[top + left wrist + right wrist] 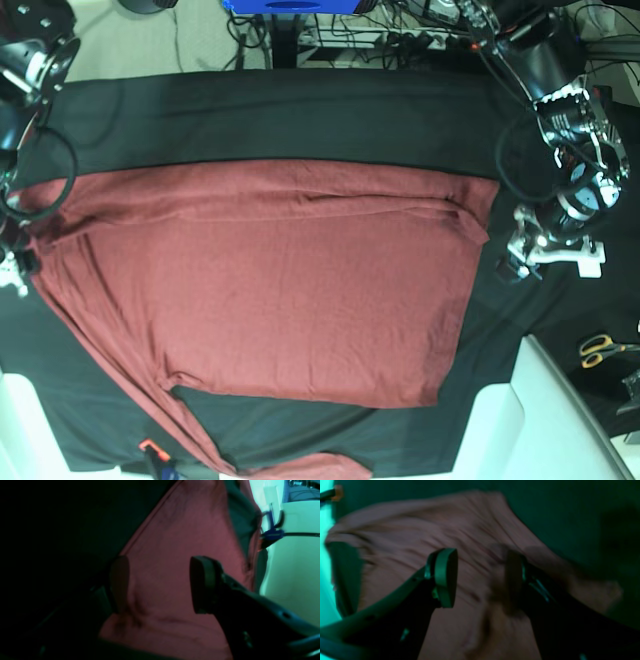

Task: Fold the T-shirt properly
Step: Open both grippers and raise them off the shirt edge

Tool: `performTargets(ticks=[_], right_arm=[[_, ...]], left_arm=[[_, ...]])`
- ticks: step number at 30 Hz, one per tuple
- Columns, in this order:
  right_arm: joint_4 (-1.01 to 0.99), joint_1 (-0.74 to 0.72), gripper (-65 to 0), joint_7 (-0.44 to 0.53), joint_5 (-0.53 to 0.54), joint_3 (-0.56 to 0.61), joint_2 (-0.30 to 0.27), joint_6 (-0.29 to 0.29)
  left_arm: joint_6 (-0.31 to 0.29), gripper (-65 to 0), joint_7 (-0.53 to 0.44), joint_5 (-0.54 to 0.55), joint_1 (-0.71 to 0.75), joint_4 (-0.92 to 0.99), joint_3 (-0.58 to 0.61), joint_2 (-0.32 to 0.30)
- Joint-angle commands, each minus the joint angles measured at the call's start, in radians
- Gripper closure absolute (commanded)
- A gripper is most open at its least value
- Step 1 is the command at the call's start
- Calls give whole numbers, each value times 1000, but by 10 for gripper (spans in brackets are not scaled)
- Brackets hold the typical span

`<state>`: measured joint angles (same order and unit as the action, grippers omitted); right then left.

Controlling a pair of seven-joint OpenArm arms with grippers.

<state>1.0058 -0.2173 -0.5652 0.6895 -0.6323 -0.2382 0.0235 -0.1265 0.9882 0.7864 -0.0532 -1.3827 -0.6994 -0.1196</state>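
Observation:
The brick-red T-shirt [280,290] lies spread flat on the black cloth [300,120], with one long sleeve [200,440] trailing toward the front edge. My left gripper [160,585] hovers open just over the shirt's edge, at its right side in the base view [512,262]. Nothing sits between its fingers [202,585]. My right gripper [480,578] is open above wrinkled red fabric at the shirt's left side. That view is blurred, and cloth bunches against one finger [513,580] without being clamped.
Yellow-handled scissors [603,348] lie at the right edge. White table corners [560,420] show at the front. A small orange-tipped tool [150,450] rests near the front left. Cables and a blue stand [285,5] crowd the back. A blue clamp [273,533] sits off the cloth.

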Motion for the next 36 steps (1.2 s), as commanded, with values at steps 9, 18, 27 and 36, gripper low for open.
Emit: performTargets(ticks=[9, 18, 27, 36], right_arm=[[514, 279, -305, 12, 20, -96, 112, 37], [321, 382, -302, -79, 329, -235, 210, 95], [89, 321, -302, -40, 318, -257, 170, 120], [-195, 221, -300, 12, 318, -257, 40, 244]], left_arm=[[-132, -365, -25, 15, 321, -419, -3, -71], [-236, -365, -136, 9, 530, -430, -1, -21], [-236, -365, -136, 9, 548, -430, -4, -16], [-236, -365, -136, 9, 550, -430, -3, -18]])
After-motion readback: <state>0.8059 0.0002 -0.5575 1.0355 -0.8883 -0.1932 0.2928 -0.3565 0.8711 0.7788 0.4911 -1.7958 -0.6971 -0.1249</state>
